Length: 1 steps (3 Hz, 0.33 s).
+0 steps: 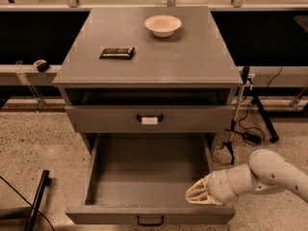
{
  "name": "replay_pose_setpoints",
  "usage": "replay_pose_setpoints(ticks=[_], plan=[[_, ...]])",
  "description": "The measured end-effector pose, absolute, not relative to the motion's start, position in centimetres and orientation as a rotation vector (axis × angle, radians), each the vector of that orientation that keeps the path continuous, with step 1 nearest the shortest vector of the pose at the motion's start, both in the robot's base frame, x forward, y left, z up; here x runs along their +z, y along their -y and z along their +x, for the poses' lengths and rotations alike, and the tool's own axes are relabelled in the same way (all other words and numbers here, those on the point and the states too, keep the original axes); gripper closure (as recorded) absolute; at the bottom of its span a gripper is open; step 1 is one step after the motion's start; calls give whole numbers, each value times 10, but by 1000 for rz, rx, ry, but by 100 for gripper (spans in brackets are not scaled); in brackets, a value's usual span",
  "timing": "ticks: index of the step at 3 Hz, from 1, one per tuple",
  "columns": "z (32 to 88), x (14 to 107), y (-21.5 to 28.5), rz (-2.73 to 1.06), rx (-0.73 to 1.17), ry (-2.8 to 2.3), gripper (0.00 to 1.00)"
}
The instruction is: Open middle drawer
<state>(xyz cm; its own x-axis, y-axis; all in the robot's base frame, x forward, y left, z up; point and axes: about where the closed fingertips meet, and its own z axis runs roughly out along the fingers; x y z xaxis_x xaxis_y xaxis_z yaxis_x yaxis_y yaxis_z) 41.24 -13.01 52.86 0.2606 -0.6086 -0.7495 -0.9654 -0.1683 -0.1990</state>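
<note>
The middle drawer (144, 177) of the grey cabinet (192, 61) stands pulled far out. Its deep grey box is bare inside, and its small black loop handle (150, 220) sits at the centre of the front, at the bottom of the camera view. My gripper (198, 194) is cream coloured. It hangs over the drawer's front right corner, just inside the right wall and behind the front panel. My arm (269, 174) reaches in from the right. Above it, the drawer with a white tag on its handle (149, 120) is out only a little.
A cream bowl (163, 25) and a flat black object (117, 53) lie on the cabinet top. A black stand and cables (240, 129) are on the floor to the right of the cabinet. A black bar (38, 196) lies on the floor at left.
</note>
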Motion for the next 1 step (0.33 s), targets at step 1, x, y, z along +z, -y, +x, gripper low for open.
replay_pose_setpoints(ticks=[1], plan=[[413,523,128,-1875,699,-1427,50]])
